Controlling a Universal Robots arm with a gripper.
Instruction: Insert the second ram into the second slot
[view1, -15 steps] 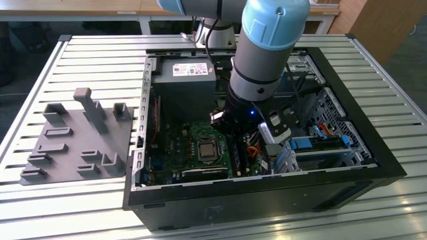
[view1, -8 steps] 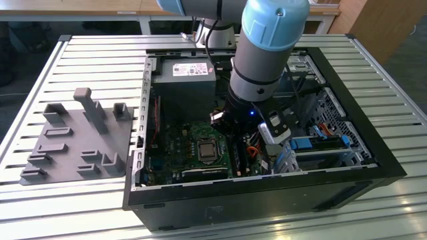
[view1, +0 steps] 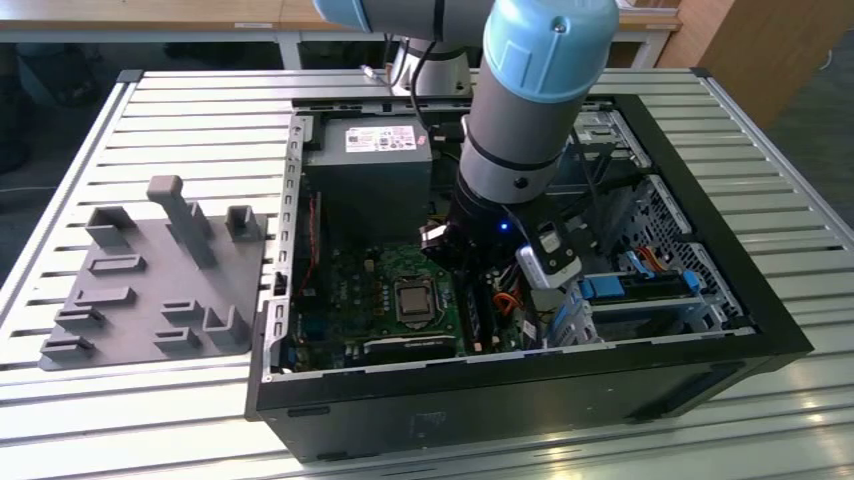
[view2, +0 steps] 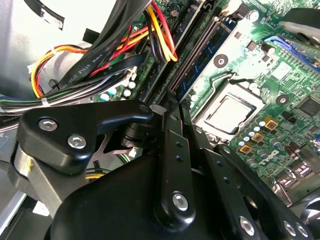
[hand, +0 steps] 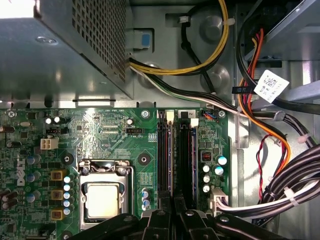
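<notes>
We see the second ram (hand: 171, 160) standing edge-on in a motherboard memory slot beside the CPU socket (hand: 103, 197). We judge insertion under way, with full seating unconfirmed. The gripper (hand: 172, 202) sits over its near end, and we cannot tell whether the jaws pinch it; power cables (hand: 250, 110) crowd the slots' far side.

Robotics lab or test workshop. Industrial robot arm (view1: 521, 130) over slatted aluminium-profile table (view1: 174, 120). Open desktop PC case (view1: 507, 400) on table, motherboard (hand: 110, 135) exposed. Power supply (view1: 367, 170) and bundled cables (hand: 295, 172) inside case. Grey moulded fixture plate (view1: 167, 275) with upright pegs beside case. Wooden desks (view1: 174, 10) behind table.
</notes>
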